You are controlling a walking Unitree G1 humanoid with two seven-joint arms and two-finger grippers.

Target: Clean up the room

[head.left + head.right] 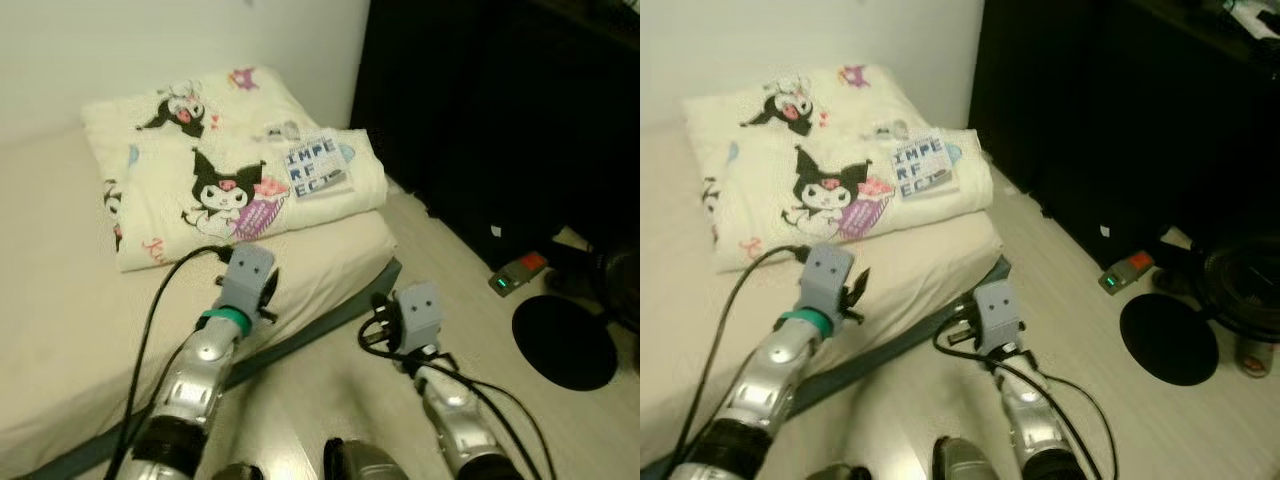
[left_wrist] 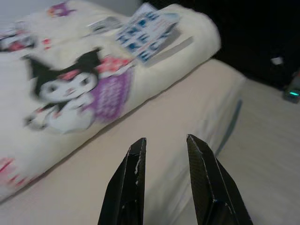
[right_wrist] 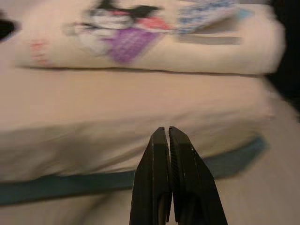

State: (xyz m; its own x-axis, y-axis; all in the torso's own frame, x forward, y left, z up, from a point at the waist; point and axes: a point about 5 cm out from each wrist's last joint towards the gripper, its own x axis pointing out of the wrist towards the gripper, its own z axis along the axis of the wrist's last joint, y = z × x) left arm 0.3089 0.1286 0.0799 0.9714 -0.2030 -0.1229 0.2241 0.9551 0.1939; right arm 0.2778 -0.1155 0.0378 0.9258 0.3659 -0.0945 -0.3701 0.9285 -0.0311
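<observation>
A folded cream blanket [image 1: 230, 170] printed with cartoon characters lies at the head of a beige mattress [image 1: 60, 300]. A small blue-and-white booklet [image 1: 318, 168] reading "IMPERFECT" rests on the blanket's right corner. My left gripper [image 2: 164, 139] hovers open over the bare mattress, just short of the blanket, with nothing between its fingers. My right gripper [image 3: 165, 128] is shut and empty, low beside the mattress's side edge and pointing at it.
Dark furniture [image 1: 500, 100] lines the right side. On the pale floor lie an orange-and-grey device with a green light [image 1: 518, 272] and a black round base [image 1: 563, 340]. A black fan-like object [image 1: 1240, 290] stands at the far right.
</observation>
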